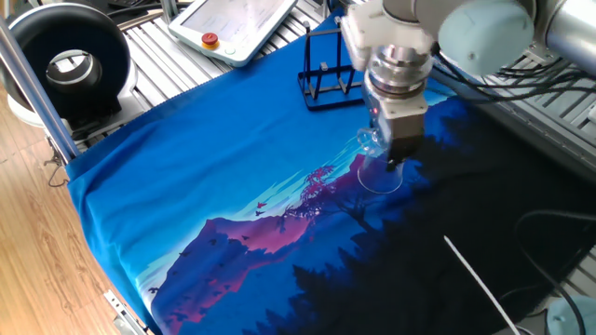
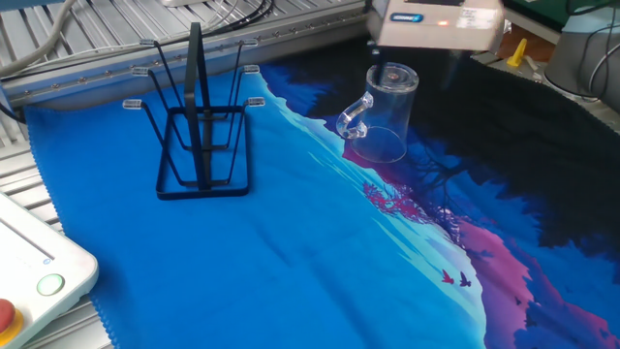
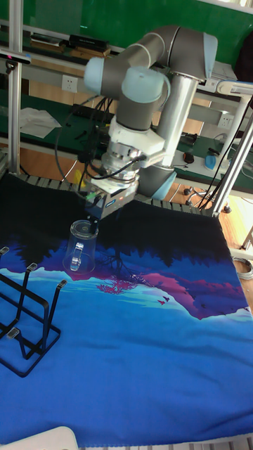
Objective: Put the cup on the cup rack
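The cup (image 2: 381, 114) is a clear glass mug, turned upside down, its handle (image 2: 353, 114) toward the rack. It stands on the blue and purple cloth, seen also as the cup (image 1: 377, 164) and the cup (image 3: 79, 247). My gripper (image 3: 90, 216) comes down from above and is beside the cup's thick base; in one fixed view the gripper (image 1: 392, 154) partly hides the glass. The cup rack (image 2: 199, 145) is black wire with thin upright pegs. It stands on the cloth left of the cup, apart from it; the same rack (image 1: 328, 79) (image 3: 24, 322) has nothing on it.
A white pendant (image 1: 237, 23) with a red button lies past the cloth's corner, its edge (image 2: 29, 281) near the rack. A black round device (image 1: 70, 60) sits off the table's end. A thin white rod (image 1: 475, 274) lies on the dark cloth. Cables run behind the arm.
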Controlling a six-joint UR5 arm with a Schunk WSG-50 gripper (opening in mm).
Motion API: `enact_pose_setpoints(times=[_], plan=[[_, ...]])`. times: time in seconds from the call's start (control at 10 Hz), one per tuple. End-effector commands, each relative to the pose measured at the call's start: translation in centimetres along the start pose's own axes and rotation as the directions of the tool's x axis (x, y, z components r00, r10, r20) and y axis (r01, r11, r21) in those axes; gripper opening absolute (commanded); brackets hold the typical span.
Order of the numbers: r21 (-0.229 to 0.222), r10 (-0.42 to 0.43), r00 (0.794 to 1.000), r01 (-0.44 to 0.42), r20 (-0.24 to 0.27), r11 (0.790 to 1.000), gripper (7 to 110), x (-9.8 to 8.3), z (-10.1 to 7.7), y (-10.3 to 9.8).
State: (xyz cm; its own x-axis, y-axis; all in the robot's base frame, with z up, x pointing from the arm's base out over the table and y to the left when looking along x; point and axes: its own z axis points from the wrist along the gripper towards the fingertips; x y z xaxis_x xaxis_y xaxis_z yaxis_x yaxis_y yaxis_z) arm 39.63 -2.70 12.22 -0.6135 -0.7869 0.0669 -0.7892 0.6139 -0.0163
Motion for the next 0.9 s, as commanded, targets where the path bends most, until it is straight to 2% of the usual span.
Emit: enact_pose_setpoints(times=[0.0,0.1,0.2,0.3,0.4,0.5,0.6,0.7,0.8], plan=[[0.0,0.392,0.917,-0.393,-0.071,0.919,22,-1.6,-2.8,4.3],[-0.022,0.47,0.881,-0.472,-0.054,0.881,22,-3.2,-3.0,5.3],[-0.167,0.562,0.826,-0.549,0.045,0.819,22,-8.2,-3.6,7.5],[-0.175,0.598,0.792,-0.576,0.123,0.799,22,-10.6,-3.9,6.8],[-0.109,0.639,0.761,-0.63,0.11,0.769,22,-9.9,-3.2,5.4],[-0.106,0.653,0.75,-0.645,0.103,0.757,22,-9.7,-3.0,5.2],[-0.173,0.624,0.763,-0.6,0.169,0.781,66,-11.6,-3.3,5.0],[-0.149,0.609,0.783,-0.593,0.125,0.792,66,-9.7,-2.8,4.7],[-0.182,0.634,0.772,-0.616,0.054,0.766,88,-8.6,-2.6,6.0]])
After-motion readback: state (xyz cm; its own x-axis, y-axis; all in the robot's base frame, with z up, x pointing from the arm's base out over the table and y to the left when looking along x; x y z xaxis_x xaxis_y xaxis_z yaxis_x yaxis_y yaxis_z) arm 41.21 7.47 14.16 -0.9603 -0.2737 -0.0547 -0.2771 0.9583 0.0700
